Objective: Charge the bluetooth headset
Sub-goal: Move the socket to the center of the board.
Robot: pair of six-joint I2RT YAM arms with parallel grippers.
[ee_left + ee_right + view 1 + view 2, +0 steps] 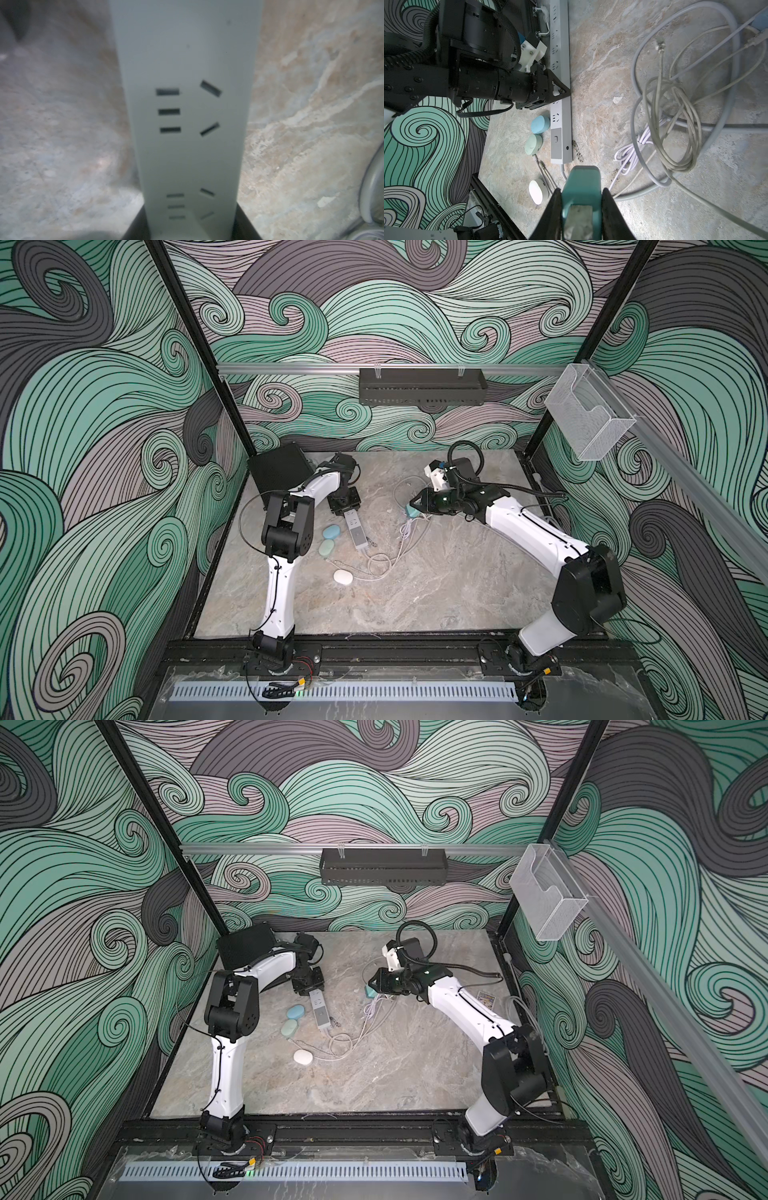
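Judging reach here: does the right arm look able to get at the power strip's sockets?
Probably yes: bare table lies between the right gripper and the power strip, and sockets show uncovered beside the left gripper.

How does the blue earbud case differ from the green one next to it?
The blue case has no cable at it; the green case has cable ends lying near it. The blue case lies beside the sockets of the power strip, the green case beside its switch panel. Both are closed, rounded and flat on the table.
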